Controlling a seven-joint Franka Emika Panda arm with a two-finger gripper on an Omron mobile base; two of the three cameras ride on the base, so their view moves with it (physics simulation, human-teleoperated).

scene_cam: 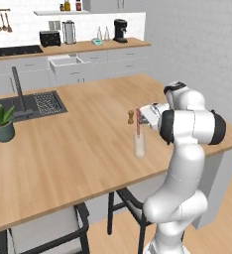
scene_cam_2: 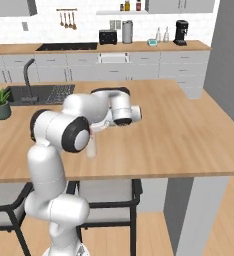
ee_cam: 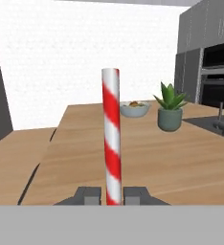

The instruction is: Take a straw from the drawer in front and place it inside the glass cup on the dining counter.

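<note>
The dining counter (scene_cam: pixel 83 144) is a broad light-wood island top. A dark sink (scene_cam: pixel 36 104) is set into its far left part, with a black faucet (scene_cam: pixel 18 89) rising at its near edge. A potted green plant (scene_cam: pixel 1 124) stands on the wood just in front of the sink. The glass cup (scene_cam: pixel 139 145) stands upright near the front edge, and a small brown shaker (scene_cam: pixel 131 117) stands a little behind it. In the hand view, a bowl (ee_cam: pixel 134 109) sits beside the plant
</note>
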